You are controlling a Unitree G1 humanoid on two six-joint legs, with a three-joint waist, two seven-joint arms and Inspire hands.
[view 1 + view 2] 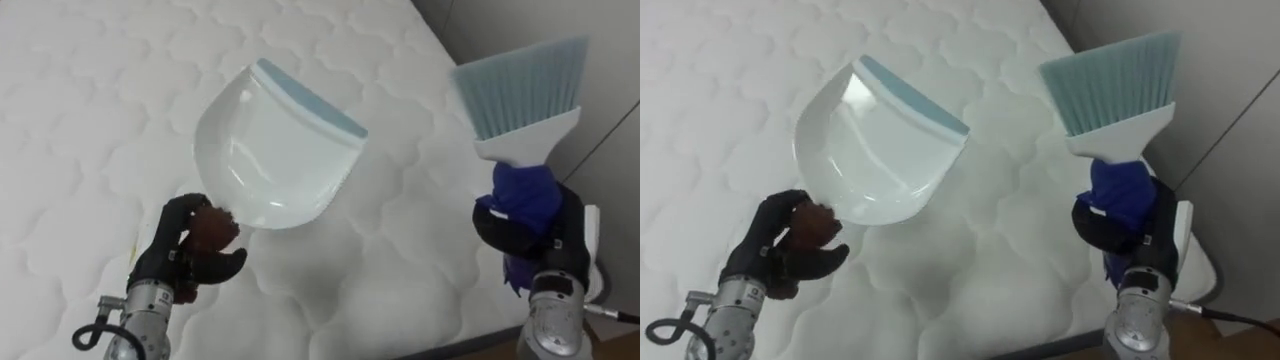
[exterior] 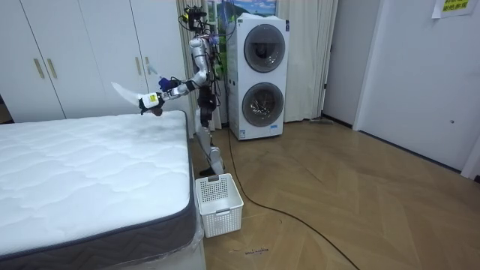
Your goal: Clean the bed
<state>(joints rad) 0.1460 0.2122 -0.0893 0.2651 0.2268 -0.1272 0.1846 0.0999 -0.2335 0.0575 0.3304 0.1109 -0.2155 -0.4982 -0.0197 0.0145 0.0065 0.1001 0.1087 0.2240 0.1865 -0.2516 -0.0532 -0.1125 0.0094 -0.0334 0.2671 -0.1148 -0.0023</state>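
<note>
My left hand (image 1: 190, 245) is opening around the brown handle of a white dustpan (image 1: 270, 150) with a pale blue lip. The pan is held up, tilted, above the white quilted mattress (image 1: 90, 90). My right hand (image 1: 530, 225) is shut on the blue handle of a hand brush (image 1: 525, 95), whose pale blue bristles point up and away. The brush is to the right of the pan, apart from it, over the bed's right edge. In the room view I stand at the far corner of the bed (image 2: 82, 172) with the dustpan (image 2: 127, 93) raised.
A white plastic basket (image 2: 219, 202) stands on the wood floor beside the bed. Behind me are two stacked washing machines (image 2: 259, 75) and white wardrobe doors (image 2: 67, 52). The mattress edge runs along the right of the eye views.
</note>
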